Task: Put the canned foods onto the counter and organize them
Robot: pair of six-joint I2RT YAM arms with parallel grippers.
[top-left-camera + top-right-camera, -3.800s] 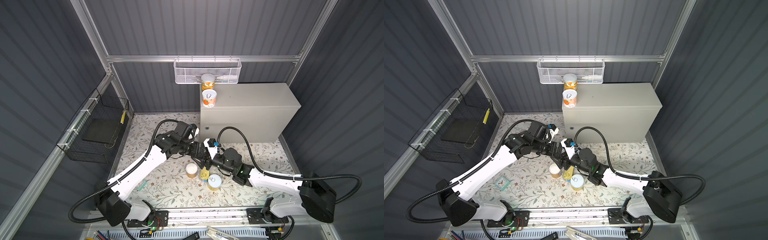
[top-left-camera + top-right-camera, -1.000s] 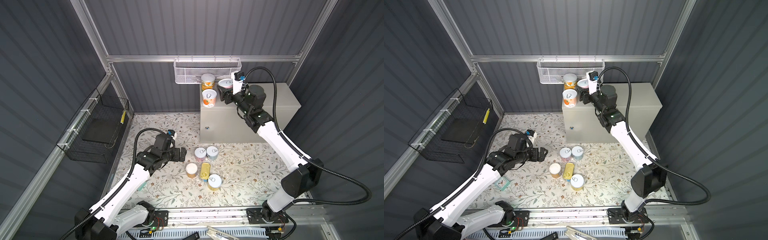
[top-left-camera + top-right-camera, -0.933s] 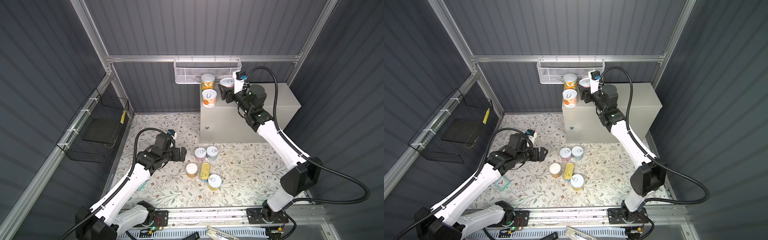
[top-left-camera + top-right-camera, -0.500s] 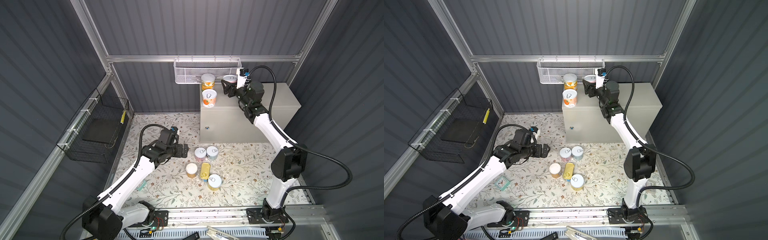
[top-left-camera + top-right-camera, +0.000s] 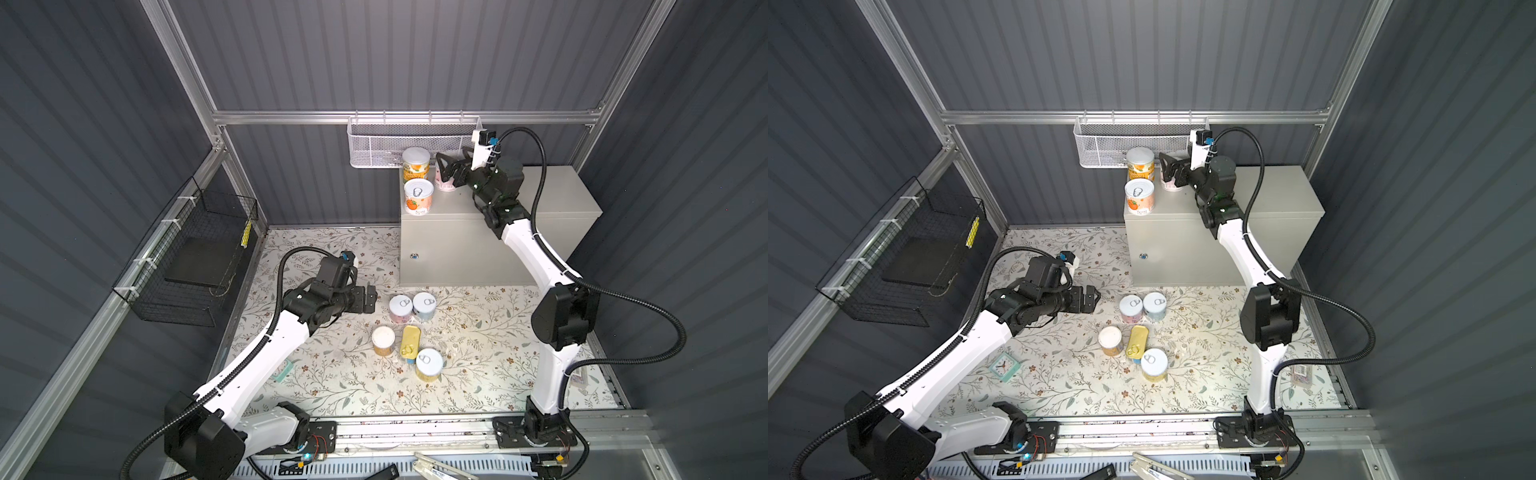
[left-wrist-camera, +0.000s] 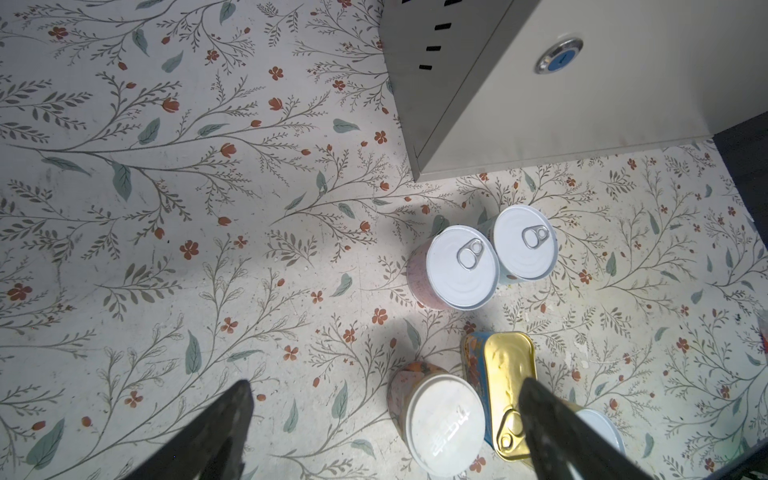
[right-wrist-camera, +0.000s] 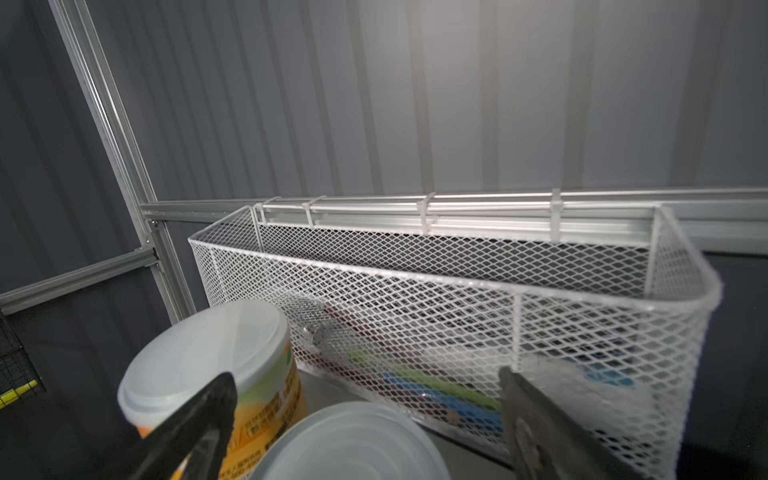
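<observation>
Canned foods (image 5: pixel 419 197): I count three upright at the left end of the counter (image 5: pixel 540 195), five on the floral floor (image 5: pixel 478 332) in front (four cylinders, one gold-topped oblong tin (image 5: pixel 409 340)). Right gripper (image 5: pixel 446 172): unclenched, jaws spread either side of the pink tin (image 5: pixel 445 187) there. Left gripper (image 5: pixel 369 300): jaws apart, above the floor beside the group.

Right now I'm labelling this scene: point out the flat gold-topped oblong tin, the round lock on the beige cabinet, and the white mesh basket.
Gold-topped tin (image 5: pixel 410 340): in a top view, middle of its lid.
Round lock (image 5: pixel 414 257): in a top view, its centre.
White mesh basket (image 7: pixel 415 307): right wrist view, front wall.
</observation>
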